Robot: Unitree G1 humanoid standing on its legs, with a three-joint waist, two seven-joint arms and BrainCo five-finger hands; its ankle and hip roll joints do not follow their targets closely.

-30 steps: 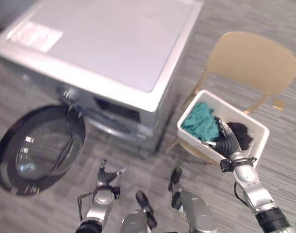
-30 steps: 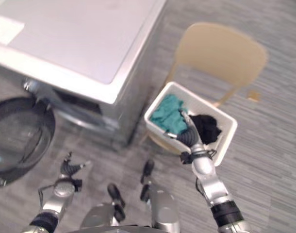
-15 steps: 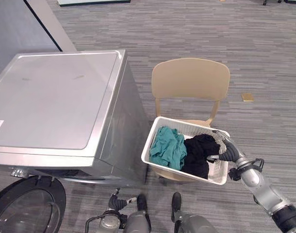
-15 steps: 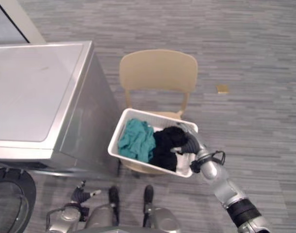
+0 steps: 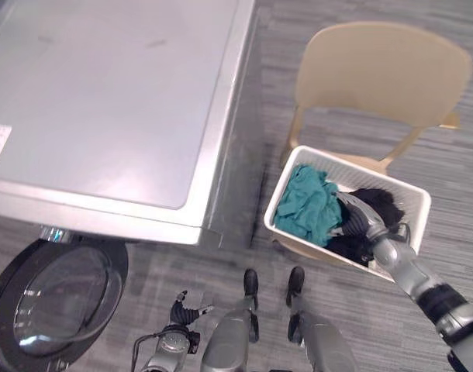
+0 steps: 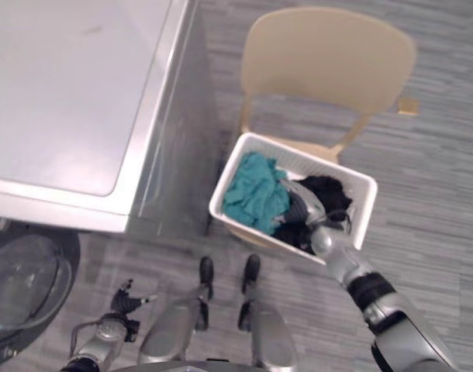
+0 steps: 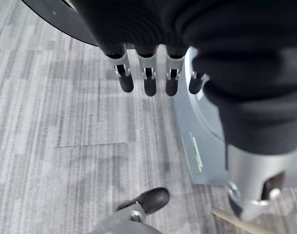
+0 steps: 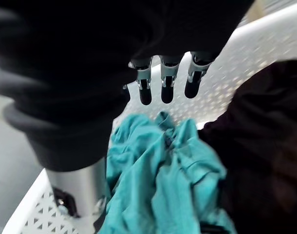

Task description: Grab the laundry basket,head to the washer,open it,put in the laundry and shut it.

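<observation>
A white laundry basket (image 5: 391, 180) stands on the seat of a tan chair (image 5: 384, 70), just right of the washer (image 5: 112, 101). In it lie a teal cloth (image 5: 306, 205) on the washer side and a black cloth (image 5: 380, 203) beside it. My right hand (image 5: 359, 220) reaches into the basket between the two cloths. In the right wrist view its fingers (image 8: 163, 85) are straight above the teal cloth (image 8: 158, 165) and hold nothing. My left hand (image 5: 180, 314) hangs low by the floor, fingers (image 7: 149, 80) straight and empty.
The washer's round door (image 5: 58, 302) stands swung open at the lower left, close to my left hand. Grey striped carpet (image 5: 182, 263) lies between the washer front and the chair. A small tan object (image 6: 409, 105) lies on the floor behind the chair.
The head camera has swung about, so the whole scene shifted. My right hand went from the basket's right end to the middle, over the clothes. The left hand stays low.
</observation>
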